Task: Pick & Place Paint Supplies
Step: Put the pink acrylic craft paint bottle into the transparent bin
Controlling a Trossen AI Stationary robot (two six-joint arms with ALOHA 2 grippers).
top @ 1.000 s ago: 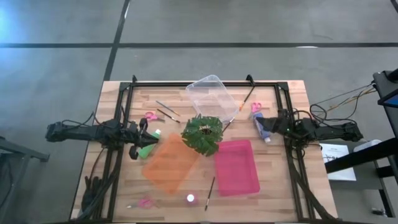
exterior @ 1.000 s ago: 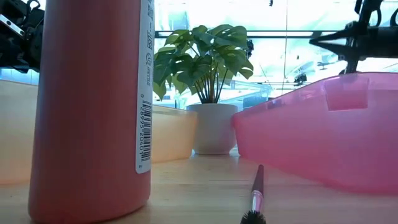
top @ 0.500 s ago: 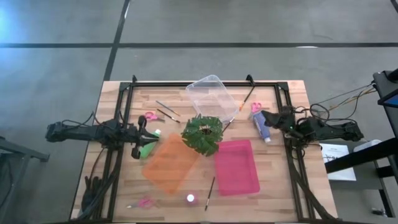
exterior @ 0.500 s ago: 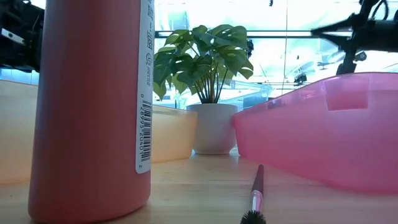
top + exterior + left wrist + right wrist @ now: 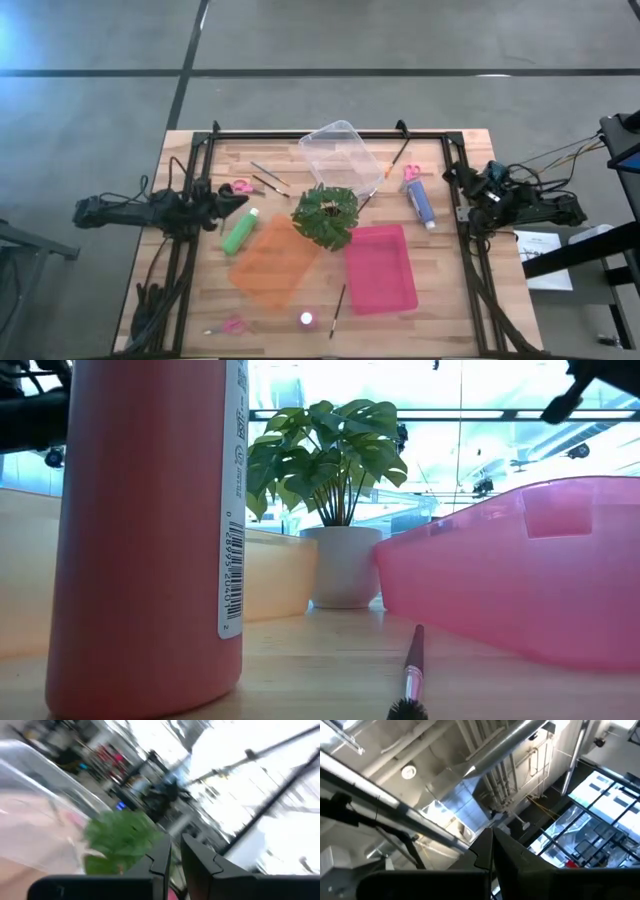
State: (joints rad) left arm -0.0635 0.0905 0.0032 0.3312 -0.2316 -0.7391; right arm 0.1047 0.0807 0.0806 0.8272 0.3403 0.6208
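Table carries three trays: orange tray left of centre, pink tray right, clear tray at the back, plant between them.

Supplies all lie loose outside the trays: green bottle just beside the orange tray, blue bottle and scissors at right, brushes at back left.

Judgement: nearest pick is the green bottle. Descend square across its body, jaws wide, grip mid-length, lift clear of the rim.

Left gripper: near that bottle, not touching, fingers almost together, nothing between them.

Right gripper: closed, empty, pulled back at the table's right edge.
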